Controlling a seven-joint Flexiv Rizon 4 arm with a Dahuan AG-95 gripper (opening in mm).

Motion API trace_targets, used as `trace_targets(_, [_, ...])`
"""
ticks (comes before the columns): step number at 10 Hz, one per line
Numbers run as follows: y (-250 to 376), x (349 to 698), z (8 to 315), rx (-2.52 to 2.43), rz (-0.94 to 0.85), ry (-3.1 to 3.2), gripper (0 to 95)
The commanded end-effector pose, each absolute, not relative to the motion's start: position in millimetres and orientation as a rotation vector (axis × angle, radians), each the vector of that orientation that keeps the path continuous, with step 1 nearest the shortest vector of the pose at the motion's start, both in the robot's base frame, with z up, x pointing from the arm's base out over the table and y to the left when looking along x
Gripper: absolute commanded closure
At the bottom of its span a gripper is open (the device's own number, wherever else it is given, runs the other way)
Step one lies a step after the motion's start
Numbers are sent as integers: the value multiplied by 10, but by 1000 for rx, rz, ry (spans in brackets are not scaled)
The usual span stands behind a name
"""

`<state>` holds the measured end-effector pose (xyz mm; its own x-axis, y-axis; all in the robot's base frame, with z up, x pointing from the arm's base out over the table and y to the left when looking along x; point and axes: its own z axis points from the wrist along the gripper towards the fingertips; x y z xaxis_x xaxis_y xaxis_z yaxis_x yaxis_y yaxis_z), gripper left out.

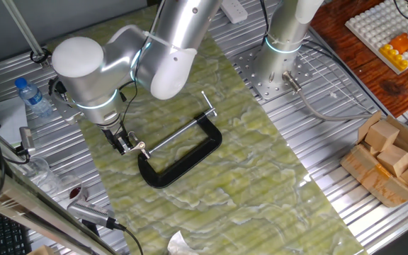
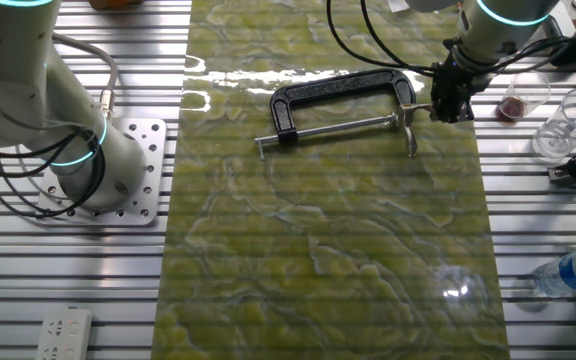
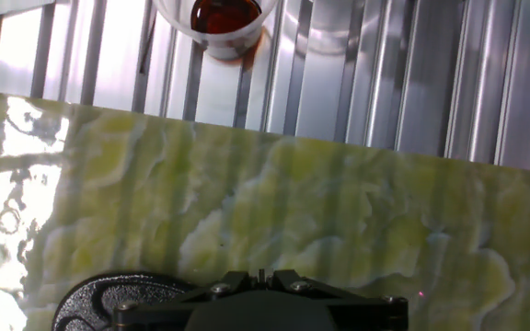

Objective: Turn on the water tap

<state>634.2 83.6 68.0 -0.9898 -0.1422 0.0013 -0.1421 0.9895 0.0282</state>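
arm bent low | tool [image 1: 125,142] beside water tap [image 1: 179,151] handle – jaws close together

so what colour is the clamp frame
Black; the C-clamp frame shows best in the other fixed view.

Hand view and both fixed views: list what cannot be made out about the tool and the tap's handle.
- Hand view: the tap's handle can't be seen; only the tool's black body, its fingertips close together, and part of the C-clamp show.
- One fixed view: the tool at the tap handle is too small to tell contact.
- The other fixed view: the tool is a dark mass, its opening unreadable.
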Motion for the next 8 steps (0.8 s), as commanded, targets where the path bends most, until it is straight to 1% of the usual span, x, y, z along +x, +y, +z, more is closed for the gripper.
trace_targets(1, [843, 6343, 681, 228, -47, -3127, 950])
trace_targets(4, [832, 6352, 685, 279, -27, -3122, 950])
trace_targets(8, [581, 6497, 770, 503, -4, -3056, 950])
